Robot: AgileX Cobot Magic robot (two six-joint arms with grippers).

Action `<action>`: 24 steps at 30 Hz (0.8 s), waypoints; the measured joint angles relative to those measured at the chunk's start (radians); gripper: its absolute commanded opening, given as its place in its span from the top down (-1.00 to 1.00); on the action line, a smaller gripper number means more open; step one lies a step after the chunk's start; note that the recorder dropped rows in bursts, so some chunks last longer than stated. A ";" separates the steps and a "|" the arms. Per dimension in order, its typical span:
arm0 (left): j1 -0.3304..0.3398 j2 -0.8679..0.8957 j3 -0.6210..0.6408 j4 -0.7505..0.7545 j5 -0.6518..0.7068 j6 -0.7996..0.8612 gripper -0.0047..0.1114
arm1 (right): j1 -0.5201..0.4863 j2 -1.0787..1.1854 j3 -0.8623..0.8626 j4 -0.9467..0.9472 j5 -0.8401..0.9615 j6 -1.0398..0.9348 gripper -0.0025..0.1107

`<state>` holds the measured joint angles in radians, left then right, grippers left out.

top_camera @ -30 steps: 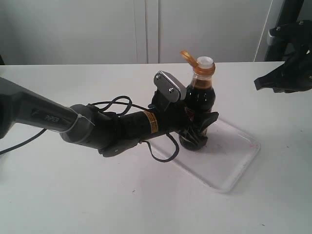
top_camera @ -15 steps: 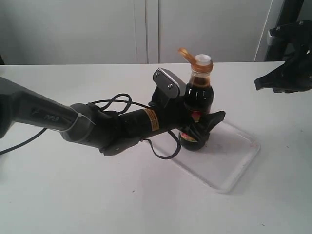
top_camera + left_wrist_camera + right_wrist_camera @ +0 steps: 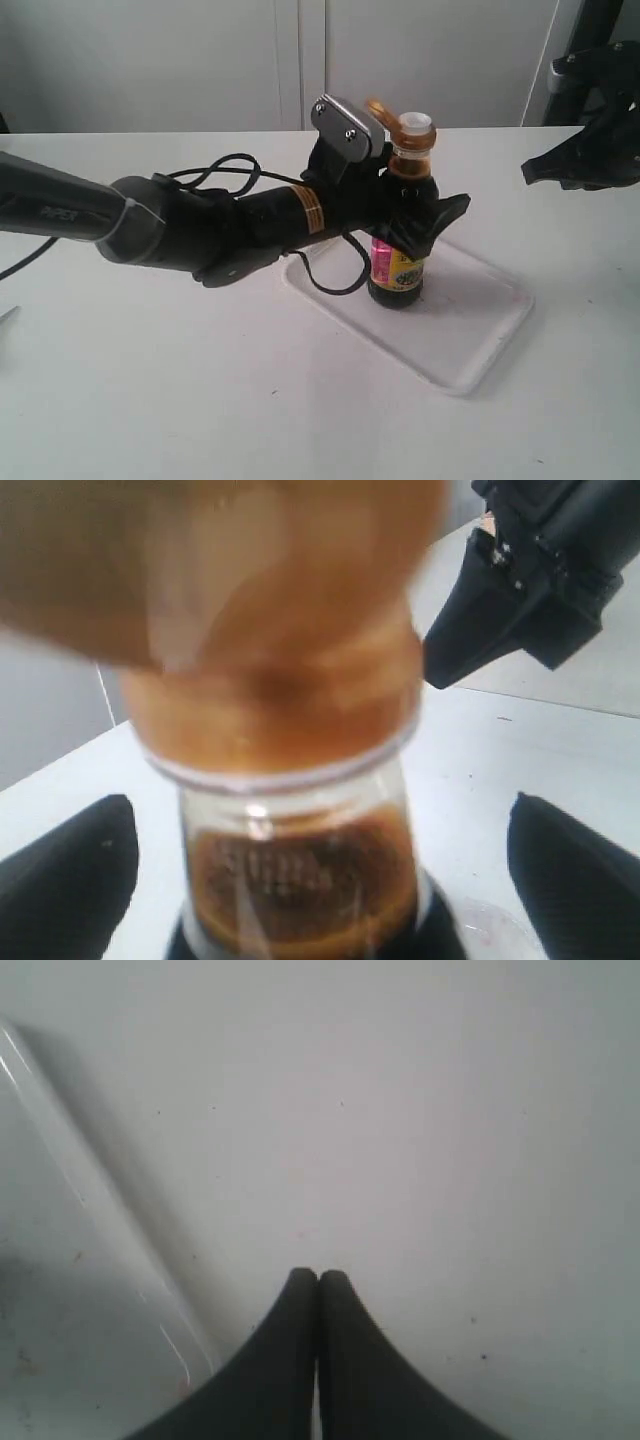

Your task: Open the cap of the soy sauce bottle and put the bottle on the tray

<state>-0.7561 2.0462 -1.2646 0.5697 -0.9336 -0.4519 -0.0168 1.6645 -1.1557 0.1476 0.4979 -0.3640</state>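
The soy sauce bottle (image 3: 398, 268) stands upright on the white tray (image 3: 470, 372), its red and yellow label showing. Its copper cap (image 3: 380, 109) is flipped back off the white spout (image 3: 416, 124). My left gripper (image 3: 418, 212) is open at the height of the bottle's shoulder, one finger on each side. In the left wrist view the fingers (image 3: 62, 880) stand well clear of the glass neck (image 3: 295, 875), below the copper collar (image 3: 270, 715). My right gripper (image 3: 578, 165) hangs shut and empty to the right; its fingertips (image 3: 318, 1280) press together above the table.
The left arm and its looped cable (image 3: 225, 190) stretch across the table's left half. The tray's rim (image 3: 90, 1200) lies beside the right gripper. White cabinet doors (image 3: 300, 60) stand behind the table. The right gripper (image 3: 530, 590) shows beyond the bottle.
The left gripper has let go of the bottle's lower body, opened, and risen to the shoulder. The bottle stays upright on the tray. The right arm has not moved.
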 measured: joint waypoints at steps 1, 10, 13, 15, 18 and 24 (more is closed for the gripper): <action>0.000 -0.014 0.000 0.002 0.015 0.000 -0.89 | 0.000 0.000 0.000 0.000 0.000 0.000 0.96; 0.000 -0.102 0.000 0.014 0.071 0.000 -0.89 | 0.000 0.000 0.000 0.002 0.000 0.000 0.96; 0.000 -0.118 0.000 0.016 0.100 0.000 -0.89 | 0.000 0.000 0.000 0.003 0.000 0.000 0.96; 0.000 -0.130 0.000 0.018 0.131 -0.002 -0.89 | 0.000 0.000 0.000 0.003 0.000 0.000 0.96; 0.000 -0.150 0.000 0.023 0.167 -0.002 -0.89 | 0.000 0.000 0.000 0.003 0.000 0.000 0.96; 0.000 -0.196 0.000 0.026 0.177 -0.002 -0.89 | 0.000 0.000 0.000 0.003 0.000 0.000 0.96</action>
<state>-0.7561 1.8497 -1.2646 0.5958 -0.7567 -0.4535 -0.0168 1.6645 -1.1557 0.1504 0.4979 -0.3640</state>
